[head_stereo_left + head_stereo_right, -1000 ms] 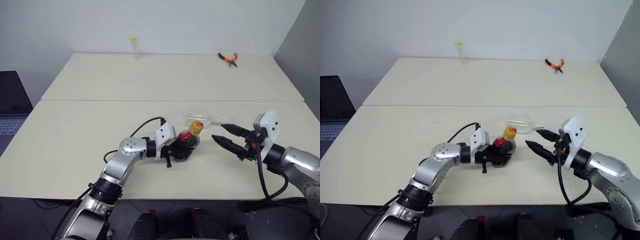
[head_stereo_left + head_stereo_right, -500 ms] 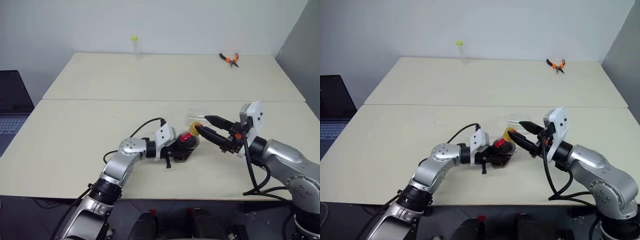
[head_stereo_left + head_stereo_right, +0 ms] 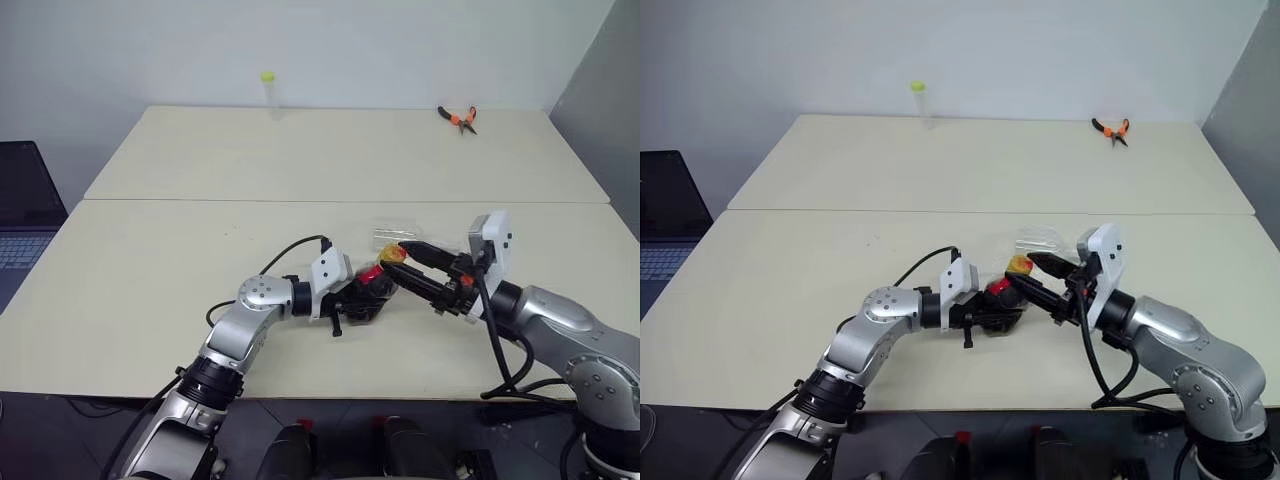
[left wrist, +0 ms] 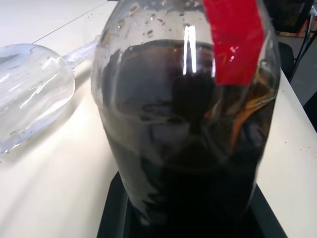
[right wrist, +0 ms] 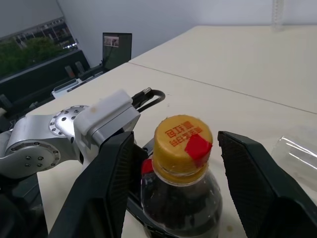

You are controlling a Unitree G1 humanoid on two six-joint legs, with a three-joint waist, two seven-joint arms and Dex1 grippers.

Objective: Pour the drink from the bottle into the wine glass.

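While the left gripper [image 3: 362,298] stays clamped on the body of the bottle [image 5: 181,193], holding it upright on the table [image 3: 150,270], the right gripper [image 5: 178,148] stands open with 1 finger on either side of the yellow cap [image 5: 183,141]. The wine glass [image 4: 29,91] lies on its side just behind the bottle.

One bottle [image 3: 372,287] of dark cola-like drink [image 4: 188,148] with one yellow cap [image 5: 183,139] stands near the front of the table. One wine glass [image 3: 402,237] lies on its side just beyond it. One clear tube with a yellow-green top [image 3: 268,90] stands at the far left, one pair of orange-handled pliers [image 3: 457,118] lies at the far right, and one laptop [image 3: 22,215] sits off the table's left edge. Two tables [image 3: 200,160] stand pushed together, and two grippers are there: the left gripper [image 3: 352,300] and the right gripper [image 3: 402,262].
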